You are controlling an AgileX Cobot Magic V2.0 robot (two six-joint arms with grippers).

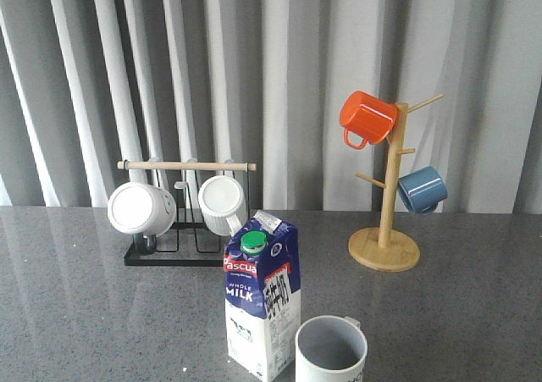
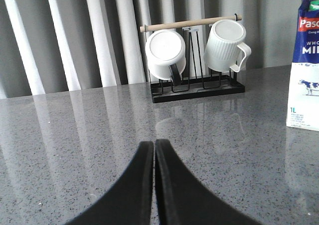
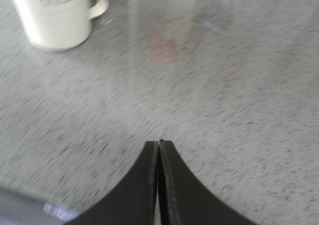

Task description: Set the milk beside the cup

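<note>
The tall dark blue and white gable-top milk carton (image 1: 262, 306), with its red band and round green cap, stands upright near the front edge of the speckled grey stone desk (image 1: 85, 297), roughly midway along it. Just beside it, toward the right edge, stands the pale grey-white cup (image 1: 330, 351) with black lettering, mouth up and its handle turned away from the carton. In the front view the two look to be touching or nearly so; I cannot tell which. Judged from this, the carton already stands where the task wants it.

Neither arm holds anything. The left gripper (image 2: 154, 150) hangs low over bare desk with its jaws pressed together, the carton well off to one side; the right gripper (image 3: 159, 147) likewise has its jaws pressed together over bare desk, the cup apart from it. Closed, empty jaws clear of both things fit a finished or resting pose rather than a grasp in preparation.

Toward the back edge, a black wire rack with a wooden rod (image 1: 185, 213) holds two white mugs on the left, and a wooden mug tree (image 1: 385, 229) on the right carries an orange mug (image 1: 367, 118) and a blue mug (image 1: 422, 189); both stand well apart from the carton and play no part.
</note>
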